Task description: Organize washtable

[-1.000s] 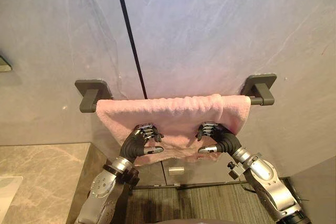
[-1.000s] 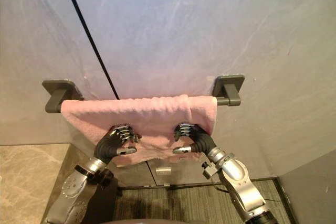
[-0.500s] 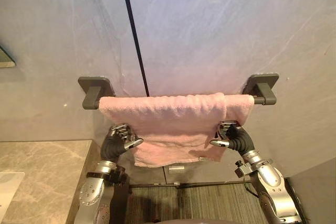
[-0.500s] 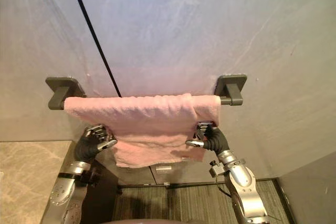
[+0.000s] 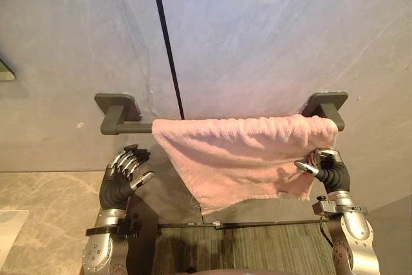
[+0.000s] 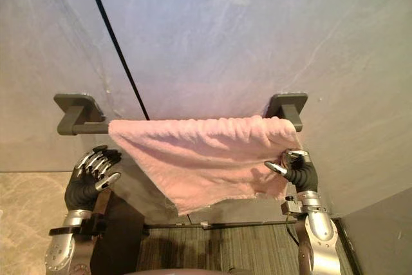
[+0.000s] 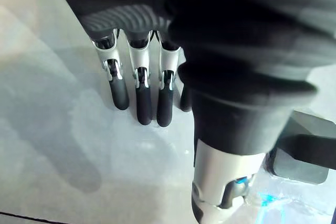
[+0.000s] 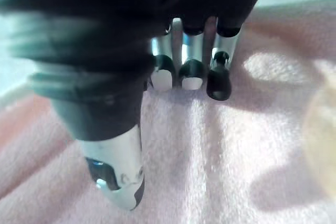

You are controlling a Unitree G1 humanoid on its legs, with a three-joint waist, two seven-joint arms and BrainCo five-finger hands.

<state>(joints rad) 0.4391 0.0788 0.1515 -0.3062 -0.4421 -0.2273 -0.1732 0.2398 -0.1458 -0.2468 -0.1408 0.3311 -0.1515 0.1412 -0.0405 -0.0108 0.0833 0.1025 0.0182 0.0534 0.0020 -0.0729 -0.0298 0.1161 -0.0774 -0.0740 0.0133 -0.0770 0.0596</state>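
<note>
Pink towel (image 5: 244, 152) is draped over the dark grey rail (image 5: 134, 127) on the grey wall (image 5: 270, 37), bunched toward the right bracket (image 5: 328, 102). The rail's left stretch, next to the left bracket (image 5: 116, 109), is bare. The towel's lower edge runs slanted, with its lowest corner hanging near the middle.

Right hand (image 5: 327, 167) is raised to the towel's right side, just under the right bracket, forearm near vertical. On my right wrist feed the fingers (image 8: 191, 74) are open with their tips against the cloth, and the thumb (image 8: 118, 166) lies out along the pink surface. I read that as resting against the towel's front, not gripping it.

Left hand (image 5: 122, 173) is up below the left bracket, well clear of the towel, forearm upright. Its fingers (image 7: 144, 98) are loose and nearly straight, pointing at the wall and holding nothing.

Marble counter (image 5: 45, 210) sits at lower left.
</note>
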